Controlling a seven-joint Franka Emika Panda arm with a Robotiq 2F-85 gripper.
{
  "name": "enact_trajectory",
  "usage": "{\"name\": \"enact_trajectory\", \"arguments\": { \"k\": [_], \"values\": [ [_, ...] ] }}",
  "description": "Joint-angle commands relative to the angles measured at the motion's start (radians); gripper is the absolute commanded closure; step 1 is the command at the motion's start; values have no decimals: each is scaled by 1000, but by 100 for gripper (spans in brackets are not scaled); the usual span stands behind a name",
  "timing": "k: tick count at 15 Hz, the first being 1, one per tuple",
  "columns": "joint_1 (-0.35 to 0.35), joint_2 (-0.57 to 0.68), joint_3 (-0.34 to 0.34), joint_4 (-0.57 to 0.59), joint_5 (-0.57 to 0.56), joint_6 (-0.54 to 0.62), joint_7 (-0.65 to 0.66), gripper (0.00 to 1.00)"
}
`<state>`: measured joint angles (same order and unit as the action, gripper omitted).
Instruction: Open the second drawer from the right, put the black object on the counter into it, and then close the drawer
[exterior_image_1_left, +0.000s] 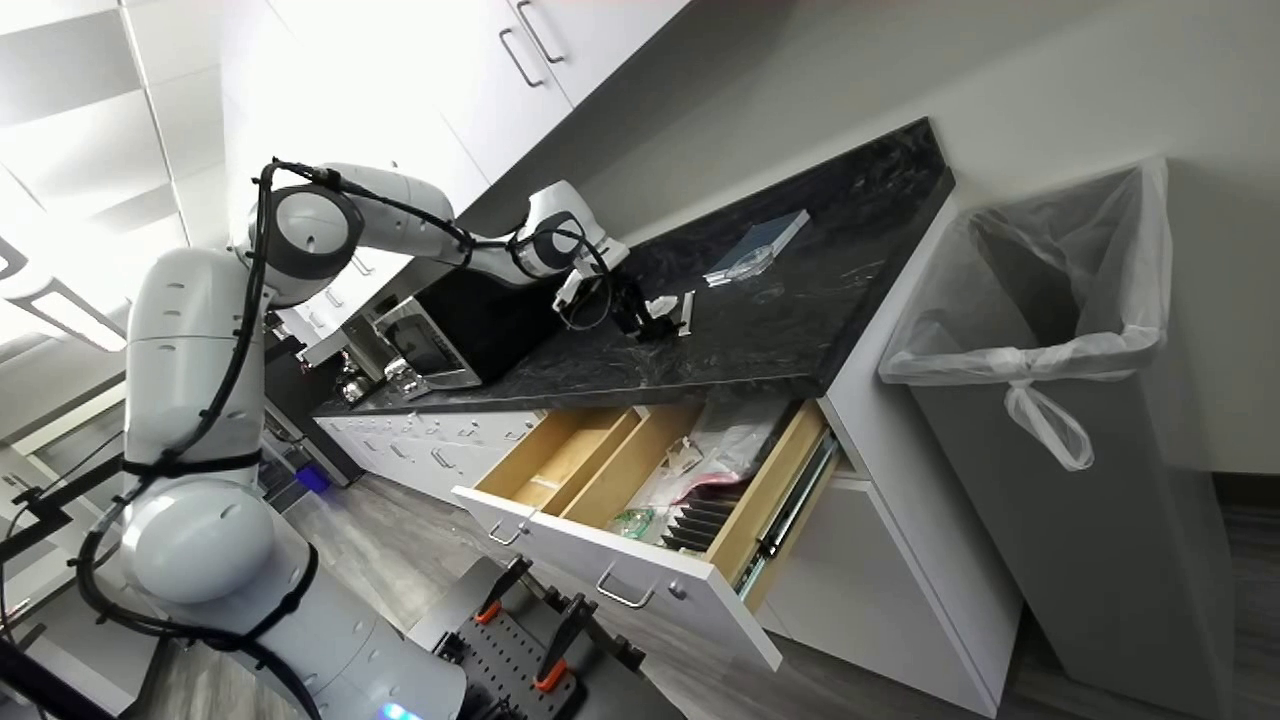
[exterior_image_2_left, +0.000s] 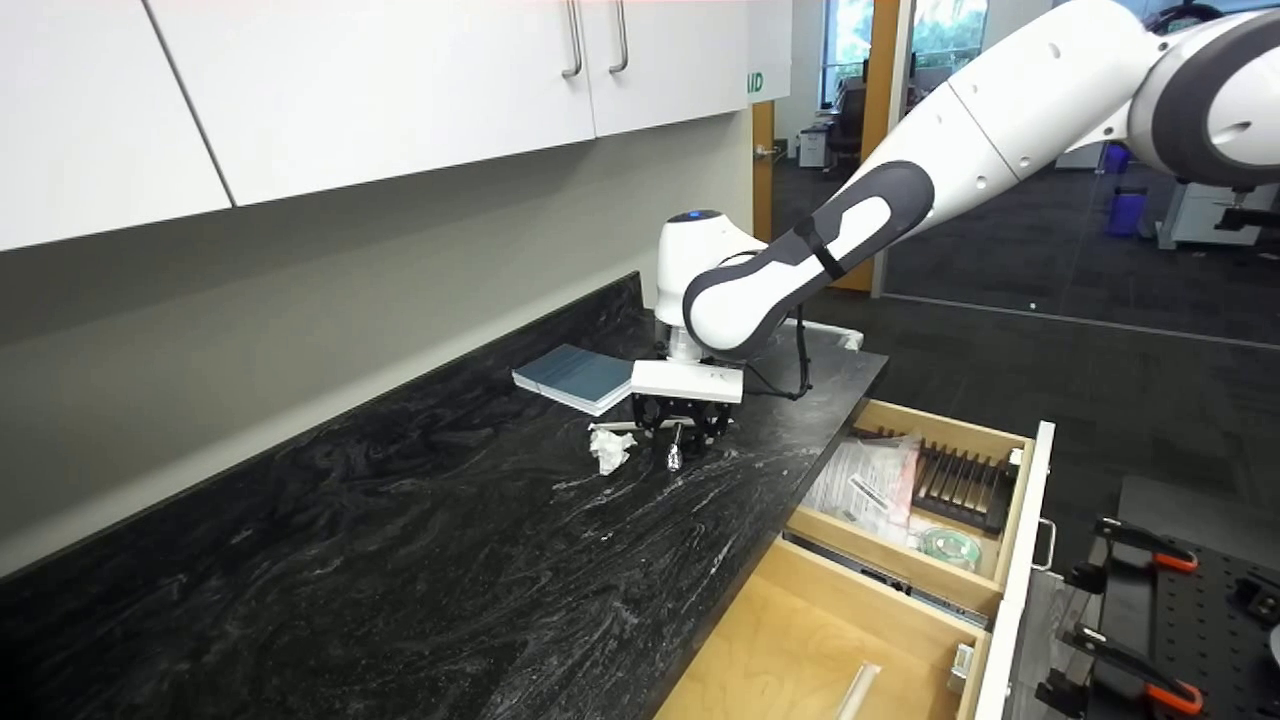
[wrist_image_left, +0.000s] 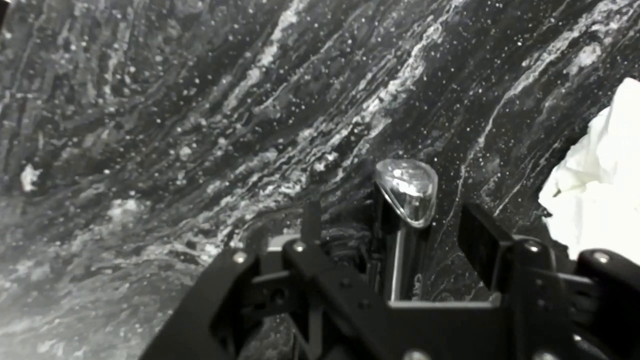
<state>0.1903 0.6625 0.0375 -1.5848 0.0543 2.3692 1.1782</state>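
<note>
The black object (wrist_image_left: 400, 265) lies on the dark speckled counter (wrist_image_left: 200, 125) and has a shiny, clear-looking rounded end. Its shiny end also shows in an exterior view (exterior_image_2_left: 675, 455). My gripper (wrist_image_left: 392, 225) is open, with one finger on each side of the object and a gap to the right finger. It is low over the counter in both exterior views (exterior_image_1_left: 645, 322) (exterior_image_2_left: 682, 425). The object's rear part is hidden by the gripper. The second drawer from the right (exterior_image_1_left: 560, 462) is pulled open, with its plain light wood interior showing in both exterior views (exterior_image_2_left: 780, 640).
The drawer beside it (exterior_image_2_left: 890, 545), holding bags and a black divider, is also open. Crumpled white paper (wrist_image_left: 600, 195) lies close to the right finger. A blue notebook (exterior_image_2_left: 578, 375) lies behind. A light strip (exterior_image_2_left: 858, 692) lies in the plain drawer. A microwave (exterior_image_1_left: 430, 345) stands on the counter.
</note>
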Motion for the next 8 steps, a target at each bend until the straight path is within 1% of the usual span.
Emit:
{"name": "enact_trajectory", "arguments": {
  "k": [1, 4, 5, 6, 8],
  "values": [
    [-3, 22, -2, 39, 31, -9, -39, 57],
    [-3, 23, -3, 41, 30, -6, -39, 82],
    [-3, 22, -3, 41, 31, -5, -40, 88],
    [-4, 20, -2, 40, 31, -5, -43, 96],
    [-6, 3, 5, 23, 32, -8, -59, 93]
  ]
}}
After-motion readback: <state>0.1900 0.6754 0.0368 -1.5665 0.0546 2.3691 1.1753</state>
